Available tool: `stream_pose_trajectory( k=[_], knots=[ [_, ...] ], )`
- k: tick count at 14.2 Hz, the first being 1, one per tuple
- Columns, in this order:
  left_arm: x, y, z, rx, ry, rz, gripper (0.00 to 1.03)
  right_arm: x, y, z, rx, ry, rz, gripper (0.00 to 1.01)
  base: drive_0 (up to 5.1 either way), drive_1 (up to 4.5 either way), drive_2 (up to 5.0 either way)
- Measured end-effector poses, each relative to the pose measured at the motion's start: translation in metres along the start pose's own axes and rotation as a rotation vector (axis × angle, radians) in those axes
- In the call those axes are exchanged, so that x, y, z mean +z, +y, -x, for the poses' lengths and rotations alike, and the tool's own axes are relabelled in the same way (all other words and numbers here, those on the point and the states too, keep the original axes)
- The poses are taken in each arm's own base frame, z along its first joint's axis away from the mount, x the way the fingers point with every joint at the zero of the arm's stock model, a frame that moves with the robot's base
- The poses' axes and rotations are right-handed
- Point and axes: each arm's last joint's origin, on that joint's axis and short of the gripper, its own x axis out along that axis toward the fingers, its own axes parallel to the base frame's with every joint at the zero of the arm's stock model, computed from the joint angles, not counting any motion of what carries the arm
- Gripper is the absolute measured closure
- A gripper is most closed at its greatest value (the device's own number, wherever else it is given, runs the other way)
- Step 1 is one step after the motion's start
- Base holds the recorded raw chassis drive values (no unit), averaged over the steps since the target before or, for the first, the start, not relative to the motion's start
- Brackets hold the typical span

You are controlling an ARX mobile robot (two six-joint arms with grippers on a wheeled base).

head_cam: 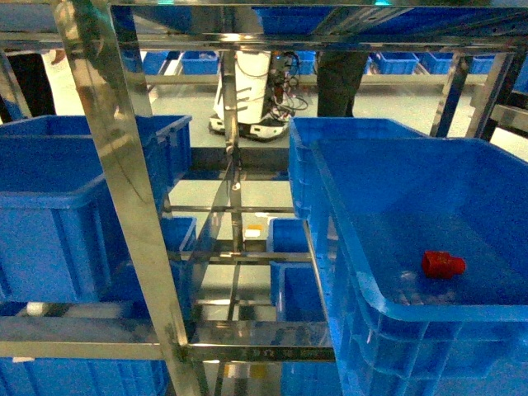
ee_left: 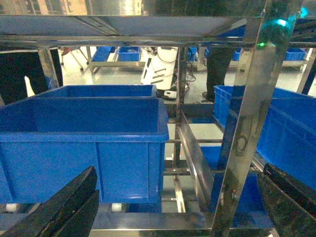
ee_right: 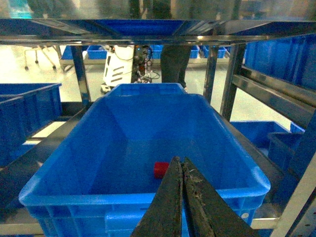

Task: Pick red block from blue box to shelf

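Red block (ee_right: 161,169): lies on the blue box (ee_right: 148,195) floor, toward its near wall. Probably light, rigid, slippery; grip flat sides. Right end effector (ee_right: 181,170): closed, empty. Left end effector (ee_left: 173,207): spread apart, empty.

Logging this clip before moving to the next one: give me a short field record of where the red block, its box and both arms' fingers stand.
red block: lying on the floor of the blue box, ungrasped
blue box: on the shelf, right side in head view
right gripper: fingers shut, empty, at the box's near rim
left gripper: fingers spread wide, empty, facing another blue crate
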Motion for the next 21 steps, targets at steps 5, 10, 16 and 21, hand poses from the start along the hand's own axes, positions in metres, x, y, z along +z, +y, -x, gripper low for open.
stream_pose_trajectory(
  k=[5,10,16,21],
  knots=[
    [0.0001,0.0000,0.0000,0.000,-0.001,0.000,0.05,-0.0004,0.0000,0.0000,0.000,0.005,0.000,0.57,0.0,0.00,0.0],
    [0.0001,0.0000,0.0000,0.000,-0.001,0.000,0.05,-0.0004,0.0000,0.0000,0.000,0.005,0.000,0.23,0.0,0.00,0.0],
    [0.0001,0.0000,0.0000,0.000,-0.001,0.000,0.05,-0.0004,0.0000,0.0000,0.000,0.005,0.000,0.03,0.0,0.00,0.0],
    [0.0000,0.0000,0.0000,0.000,0.000,0.000,0.05,-0.0004,0.0000,0.0000,0.000,0.005,0.000,0.03,0.0,0.00,0.0]
  ],
)
